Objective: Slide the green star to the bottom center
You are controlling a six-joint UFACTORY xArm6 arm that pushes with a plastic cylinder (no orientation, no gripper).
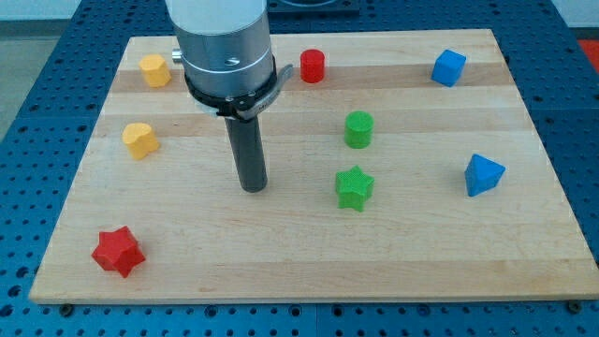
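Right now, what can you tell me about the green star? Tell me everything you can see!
The green star is a small, chunky block with short rounded points and fine ridged lines on its top, like plastic. It lies flat on the wooden board, a bit right of the middle. Nothing touches it. The green cylinder stands just above it in the view, and my tip rests to its left with a clear gap between.

The ribbed green plastic star block (355, 187) lies flat on the wooden counter (421, 253), right of the view's centre, just below mid-height.
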